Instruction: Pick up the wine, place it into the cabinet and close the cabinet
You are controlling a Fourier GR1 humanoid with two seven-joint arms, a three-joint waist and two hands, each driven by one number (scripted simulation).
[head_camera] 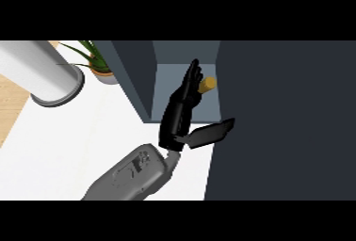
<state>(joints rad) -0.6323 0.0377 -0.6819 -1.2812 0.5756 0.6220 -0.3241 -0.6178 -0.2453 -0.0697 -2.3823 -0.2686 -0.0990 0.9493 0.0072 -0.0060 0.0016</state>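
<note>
Your one visible hand point(182, 106) reaches up from the lower edge into the open cabinet point(139, 80), fingers point(190, 75) straight and released, thumb splayed out to the right. Can't tell which arm it is from this view. The wine point(207, 84) shows only as a yellowish tip inside the cabinet, just beside your fingertips; can't tell if they touch. Cabinet door point(285, 117) stands open on the right. Potted plant point(97, 63) and a grey cylinder point(45, 73) sit on the white bench point(69, 150), top left.

Counted 1 hand point(182, 101), 1 wine bottle point(207, 84), 1 cabinet point(139, 80), 1 potted plant point(97, 63), 1 white cylinder point(42, 70).
</note>
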